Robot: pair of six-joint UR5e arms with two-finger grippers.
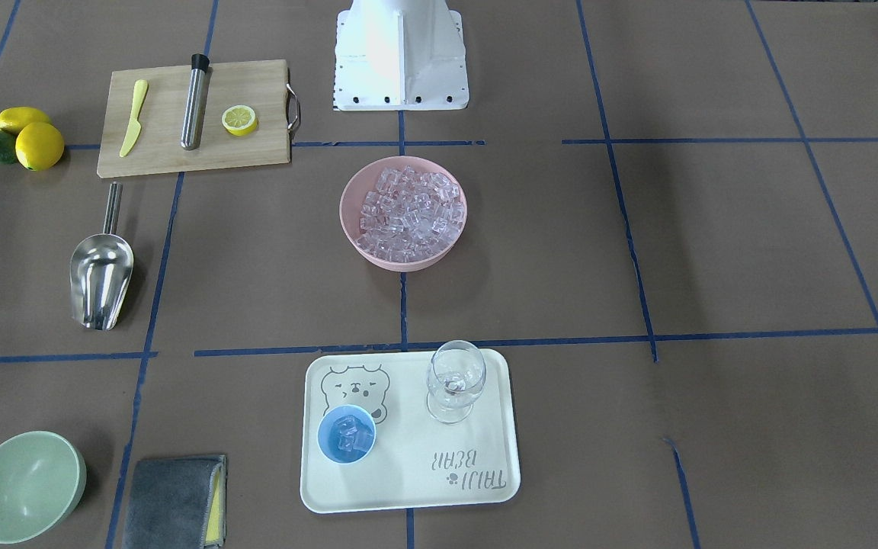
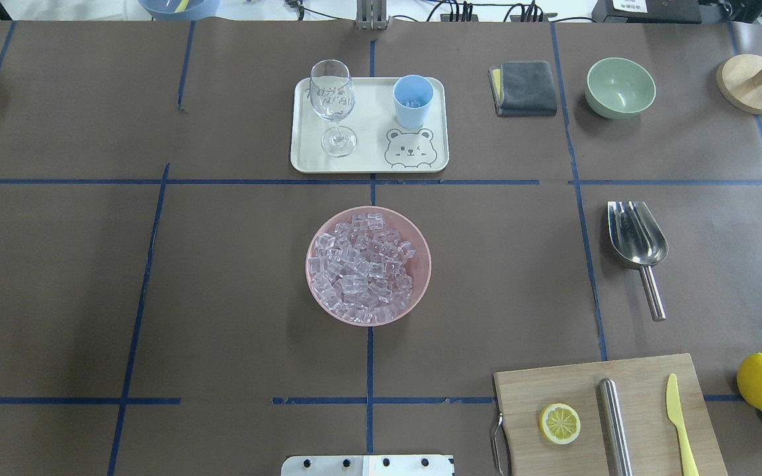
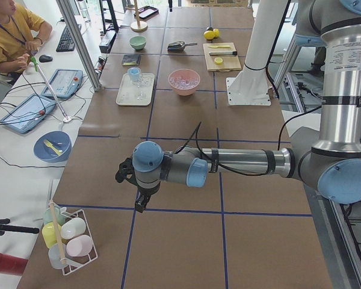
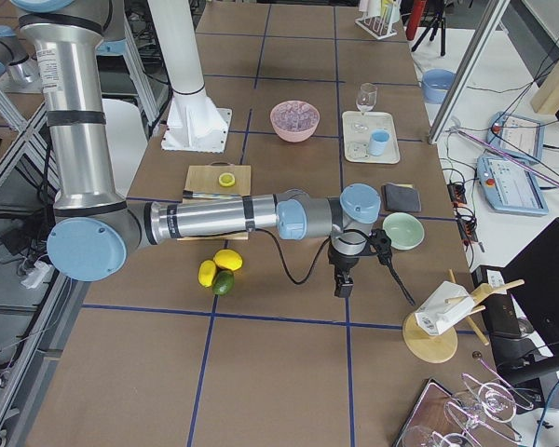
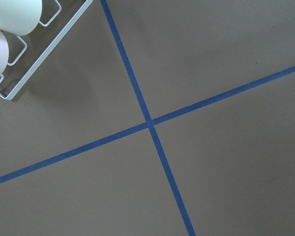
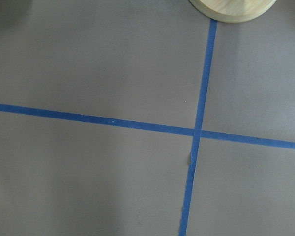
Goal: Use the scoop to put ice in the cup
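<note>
Clear ice cubes (image 2: 362,268) fill a pink bowl (image 1: 355,229) at the table's middle. The light-blue cup (image 2: 413,101) stands on a cream tray (image 2: 368,162) and holds a few cubes (image 1: 347,436). On the paper to the robot's right the steel scoop (image 2: 637,241) lies flat, with nothing holding it. My left gripper (image 3: 138,201) hangs low at the table's far left end, and my right gripper (image 4: 343,284) at the far right end. Both are far from the scoop and show only in the side views, so I cannot tell whether they are open or shut.
A wine glass (image 2: 333,106) shares the tray. A green bowl (image 2: 620,86) and a grey cloth (image 2: 524,87) lie beyond the scoop. A cutting board (image 2: 606,416) carries a lemon half, a steel cylinder and a yellow knife. A wire rack (image 3: 69,241) stands near the left gripper.
</note>
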